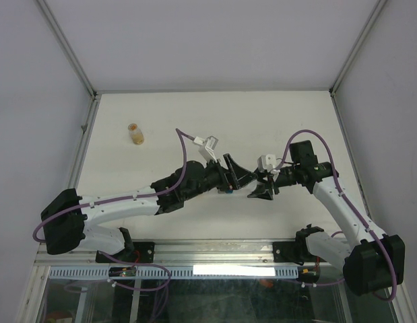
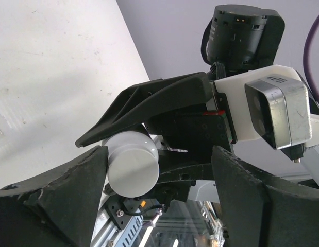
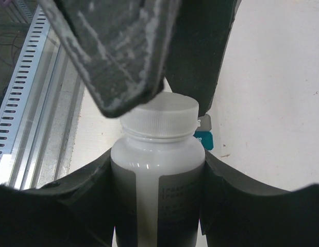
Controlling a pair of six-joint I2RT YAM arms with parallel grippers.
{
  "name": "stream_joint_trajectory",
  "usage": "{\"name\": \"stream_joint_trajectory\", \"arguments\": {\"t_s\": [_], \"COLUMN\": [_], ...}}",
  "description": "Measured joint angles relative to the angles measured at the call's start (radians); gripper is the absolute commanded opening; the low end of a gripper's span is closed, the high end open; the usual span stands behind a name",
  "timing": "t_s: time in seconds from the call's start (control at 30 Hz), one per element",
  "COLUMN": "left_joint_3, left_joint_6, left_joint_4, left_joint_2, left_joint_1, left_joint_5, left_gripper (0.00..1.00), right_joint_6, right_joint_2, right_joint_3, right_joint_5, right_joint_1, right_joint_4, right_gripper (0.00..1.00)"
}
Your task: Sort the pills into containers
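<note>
Seen from above, the two arms meet at the centre of the table (image 1: 195, 114). The left gripper (image 1: 245, 178) and right gripper (image 1: 263, 190) are tip to tip, and what lies between them is hidden here. A small amber vial (image 1: 135, 134) sits well apart in the upper left.

In the left wrist view, the left gripper's fingers (image 2: 71, 195) stand spread at the bottom corners, open. The cap of a white bottle (image 2: 131, 167) touches the left-hand finger and is clear of the other.

In the right wrist view, the right gripper clamps the bottle's body on both sides at lower centre. The left gripper's fingers flank the cap at the top. Of the containers (image 3: 204, 138), only a teal and a clear compartment show, on the table just behind the bottle, right of centre.
</note>
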Motion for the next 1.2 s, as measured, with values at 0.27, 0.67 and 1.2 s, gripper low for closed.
{"name": "stream_joint_trajectory", "arguments": {"t_s": [0.27, 0.67, 1.2], "left_joint_3": [-0.060, -0.331, -0.182], "left_joint_6": [0.009, 0.538, 1.282], "left_joint_4": [0.041, 0.381, 0.379], "left_joint_2": [-0.049, -0.150, 0.019], "left_joint_1": [-0.001, 0.095, 0.131], "left_joint_5": [0.005, 0.238, 0.552], "left_gripper": [0.96, 0.98, 0.95], "right_joint_6": [0.000, 0.000, -0.003], "right_joint_2": [0.000, 0.000, 0.001], "right_joint_3": [0.000, 0.000, 0.000], "right_joint_5": [0.012, 0.015, 0.015], "right_joint_1": [0.001, 0.001, 0.001], "right_joint_4": [0.000, -0.001, -0.011], "right_gripper": [0.00, 0.00, 0.00]}}
